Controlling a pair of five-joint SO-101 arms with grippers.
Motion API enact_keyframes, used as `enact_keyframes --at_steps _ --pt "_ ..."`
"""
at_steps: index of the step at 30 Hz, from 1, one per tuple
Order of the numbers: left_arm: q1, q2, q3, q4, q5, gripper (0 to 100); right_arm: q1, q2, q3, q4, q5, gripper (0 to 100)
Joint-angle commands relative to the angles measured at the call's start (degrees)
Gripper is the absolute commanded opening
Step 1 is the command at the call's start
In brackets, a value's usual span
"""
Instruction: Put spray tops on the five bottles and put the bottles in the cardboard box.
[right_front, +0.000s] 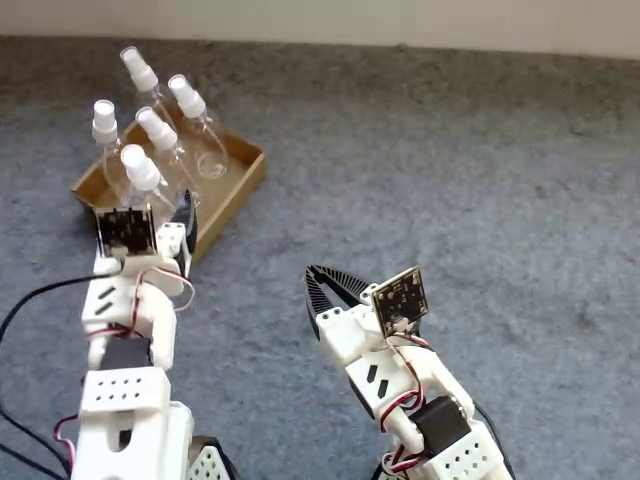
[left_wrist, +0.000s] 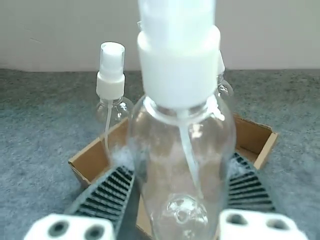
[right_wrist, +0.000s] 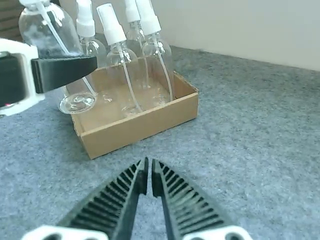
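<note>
My left gripper (right_front: 163, 218) is shut on a clear bottle (left_wrist: 182, 165) with a white spray top (left_wrist: 177, 55). It holds the bottle at the near end of the cardboard box (right_front: 245, 165), and the bottle's base (right_wrist: 77, 102) is level with the box rim. Several more clear bottles (right_wrist: 125, 65) with spray tops stand inside the box. My right gripper (right_wrist: 148, 172) is shut on nothing. It sits low over the carpet, a good way to the right of the box, and is also seen from above (right_front: 322, 285).
Grey carpet (right_front: 450, 170) covers the whole work surface, with open floor to the right of and behind the box. A pale wall (left_wrist: 50, 30) runs along the far edge. Cables (right_front: 30, 295) trail beside the left arm's base.
</note>
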Motion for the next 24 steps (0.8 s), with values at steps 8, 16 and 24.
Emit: enact_keyframes --at_steps 8,16,24 --pt "0.31 -0.57 -27.47 24.88 -0.18 7 -0.31 -0.84 6.99 -0.04 0.09 1.1" --pt "0.13 15.43 -34.24 25.32 -0.18 7 -0.13 -0.75 6.99 -0.04 0.09 1.1" --pt "0.04 22.2 -32.66 24.0 -0.26 7 -0.13 -0.75 6.99 -0.04 0.09 1.1"
